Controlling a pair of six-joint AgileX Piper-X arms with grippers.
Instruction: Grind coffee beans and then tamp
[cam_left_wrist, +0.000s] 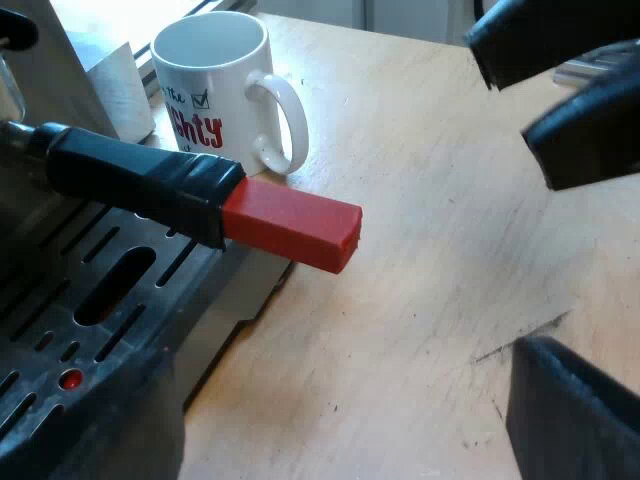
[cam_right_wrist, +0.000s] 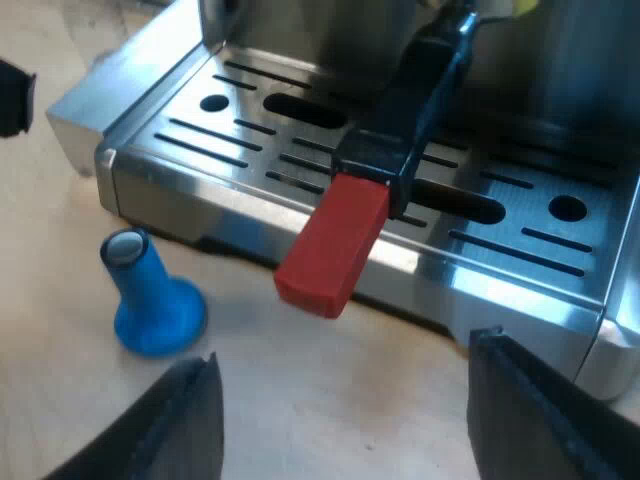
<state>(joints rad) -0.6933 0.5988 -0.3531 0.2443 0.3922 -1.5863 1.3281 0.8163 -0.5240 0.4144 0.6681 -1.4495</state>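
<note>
Espresso machine (cam_right_wrist: 250, 205) has the holder (cam_right_wrist: 405, 110) locked into its front, its red end (cam_right_wrist: 335, 245) jutting past the drip tray. The basket is hidden, so I can't tell if grinding is done. The mug (cam_left_wrist: 215, 90) beside the machine looks empty. Tamping seems undone: the blue tamper (cam_right_wrist: 150, 300) stands untouched on the table (cam_right_wrist: 50, 250). My left gripper (cam_left_wrist: 530, 250) and right gripper (cam_right_wrist: 340, 400) both gape wide, holding nothing

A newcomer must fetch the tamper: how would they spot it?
Find the espresso machine's slotted drip tray. On the table by its edge, near the red handle end, stands the tamper. It alone is blue, flaring at its base.
</note>
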